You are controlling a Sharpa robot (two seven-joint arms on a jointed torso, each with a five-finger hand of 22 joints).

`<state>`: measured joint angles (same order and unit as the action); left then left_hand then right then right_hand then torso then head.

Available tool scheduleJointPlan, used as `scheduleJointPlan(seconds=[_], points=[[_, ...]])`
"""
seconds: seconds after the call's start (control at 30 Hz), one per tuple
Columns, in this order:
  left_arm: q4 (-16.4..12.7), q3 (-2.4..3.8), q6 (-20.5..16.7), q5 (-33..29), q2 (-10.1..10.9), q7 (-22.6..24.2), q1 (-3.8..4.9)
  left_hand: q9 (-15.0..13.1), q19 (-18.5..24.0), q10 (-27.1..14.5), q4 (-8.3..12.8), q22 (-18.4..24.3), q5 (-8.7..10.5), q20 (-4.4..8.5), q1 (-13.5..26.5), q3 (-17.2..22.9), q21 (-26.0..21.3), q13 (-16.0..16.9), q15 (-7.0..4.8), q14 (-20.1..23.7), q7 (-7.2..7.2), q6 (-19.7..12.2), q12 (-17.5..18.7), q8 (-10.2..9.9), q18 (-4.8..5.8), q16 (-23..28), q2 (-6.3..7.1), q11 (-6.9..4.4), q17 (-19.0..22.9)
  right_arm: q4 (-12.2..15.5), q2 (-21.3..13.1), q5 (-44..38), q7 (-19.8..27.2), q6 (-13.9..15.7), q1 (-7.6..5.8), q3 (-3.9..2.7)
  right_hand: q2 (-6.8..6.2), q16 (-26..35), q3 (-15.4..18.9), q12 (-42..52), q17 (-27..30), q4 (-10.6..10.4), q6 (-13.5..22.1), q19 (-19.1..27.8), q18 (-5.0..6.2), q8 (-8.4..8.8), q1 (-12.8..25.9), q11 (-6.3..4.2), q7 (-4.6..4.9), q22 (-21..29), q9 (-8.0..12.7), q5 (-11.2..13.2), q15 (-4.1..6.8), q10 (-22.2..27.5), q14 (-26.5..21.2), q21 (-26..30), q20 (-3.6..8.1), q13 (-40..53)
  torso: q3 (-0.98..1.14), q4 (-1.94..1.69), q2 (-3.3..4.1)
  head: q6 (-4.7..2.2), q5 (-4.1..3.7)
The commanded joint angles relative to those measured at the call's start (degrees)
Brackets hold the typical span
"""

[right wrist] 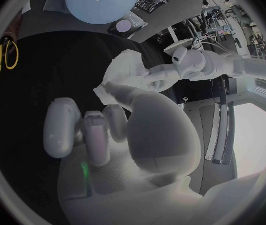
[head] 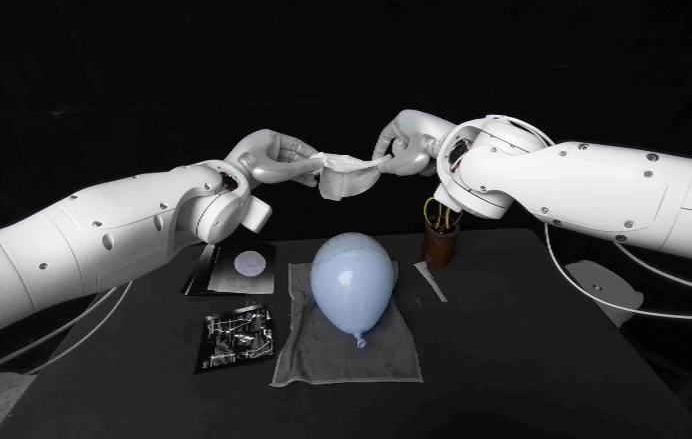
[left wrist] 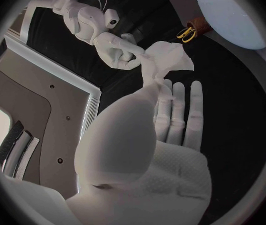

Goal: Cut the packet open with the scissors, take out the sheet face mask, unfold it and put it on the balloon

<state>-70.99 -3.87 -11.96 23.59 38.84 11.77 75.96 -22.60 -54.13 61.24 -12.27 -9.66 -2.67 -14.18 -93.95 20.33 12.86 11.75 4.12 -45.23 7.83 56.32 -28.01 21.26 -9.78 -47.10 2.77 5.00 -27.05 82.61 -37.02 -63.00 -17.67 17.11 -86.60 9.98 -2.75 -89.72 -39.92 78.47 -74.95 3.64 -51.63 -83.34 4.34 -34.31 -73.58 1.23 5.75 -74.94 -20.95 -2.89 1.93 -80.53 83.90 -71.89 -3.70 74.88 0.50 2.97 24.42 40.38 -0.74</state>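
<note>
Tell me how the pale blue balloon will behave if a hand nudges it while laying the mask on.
The pale blue balloon is probably light, so a nudge may shift it. Its rounded egg shape looks apt to roll sideways, though the grey cloth beneath it may add some grip. Nothing appears to hold it down.

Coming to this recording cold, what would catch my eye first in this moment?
The left hand and right hand meet high above the table, holding a crumpled white sheet mask between them. Below them, a pale blue balloon lies on a grey towel at the table's middle.
</note>
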Motion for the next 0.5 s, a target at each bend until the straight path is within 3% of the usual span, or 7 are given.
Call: scheduleJointPlan(seconds=[0.03, 0.27, 0.5], points=[[0.2, -0.01, 8.0, 7.5, -0.5, -5.3, 1.68, -6.3, 0.8, -1.3, 0.9, -0.9, -0.09, 0.08, 2.1, 3.0, 1.0, 1.2, 0.01, 0.8, 0.11, -0.6, -1.8, 0.3, 0.21, -1.2, 0.61, -0.01, -0.2, 0.6, -0.1, -6.8, 0.4, -4.1, 0.08, 0.07, 0.13, -0.3, -0.4, 0.0, -15.0, 0.0, -0.5, -0.5, -0.48, -0.10, 0.6, 0.04, 0.05, -9.8, -1.4, -0.2, 0.34, -0.3, 6.1, -0.1, -0.04, 0.1, 0.08, -0.03, 0.03, 0.03, 0.16], [1.0, -0.57, 12.6, 13.6, -1.5, -8.8, 5.01, -7.7, 1.4, -1.9, 2.6, -2.4, -0.10, 0.32, 4.4, 6.2, 2.7, 2.5, -0.23, 0.6, 0.14, -0.9, -4.3, 0.6, 0.22, -3.0, 1.64, -0.14, -0.2, 1.0, -0.1, -12.6, -0.4, -4.4, 0.19, 0.18, 0.07, -0.3, -0.4, 0.1, -15.0, 0.0, -0.5, -0.5, -0.52, -0.08, 0.7, 0.05, 0.06, -9.8, -1.4, -0.2, 0.33, -0.4, 6.1, -0.3, -0.03, 0.2, 0.01, 0.07, 0.04, -0.01, 0.26], [1.8, -0.90, 14.9, 20.1, -2.0, -10.7, 6.77, -8.2, 1.7, -2.3, 3.2, -3.2, -0.09, 0.47, 5.2, 7.5, 3.7, 3.0, -0.32, 0.7, 0.12, -1.0, -5.2, 0.6, 0.28, -3.6, 1.71, -0.19, -0.1, 0.7, -0.1, -17.3, -1.1, -4.1, 0.18, 0.20, -0.09, -0.3, -0.5, 0.3, -15.0, 0.0, -0.6, -0.7, -0.62, -0.09, 0.8, 0.02, 0.02, -10.0, -1.5, -0.2, 0.33, -0.6, 6.1, -0.7, -0.02, 0.5, 0.03, -0.10, 0.08, -0.06, 0.21]])
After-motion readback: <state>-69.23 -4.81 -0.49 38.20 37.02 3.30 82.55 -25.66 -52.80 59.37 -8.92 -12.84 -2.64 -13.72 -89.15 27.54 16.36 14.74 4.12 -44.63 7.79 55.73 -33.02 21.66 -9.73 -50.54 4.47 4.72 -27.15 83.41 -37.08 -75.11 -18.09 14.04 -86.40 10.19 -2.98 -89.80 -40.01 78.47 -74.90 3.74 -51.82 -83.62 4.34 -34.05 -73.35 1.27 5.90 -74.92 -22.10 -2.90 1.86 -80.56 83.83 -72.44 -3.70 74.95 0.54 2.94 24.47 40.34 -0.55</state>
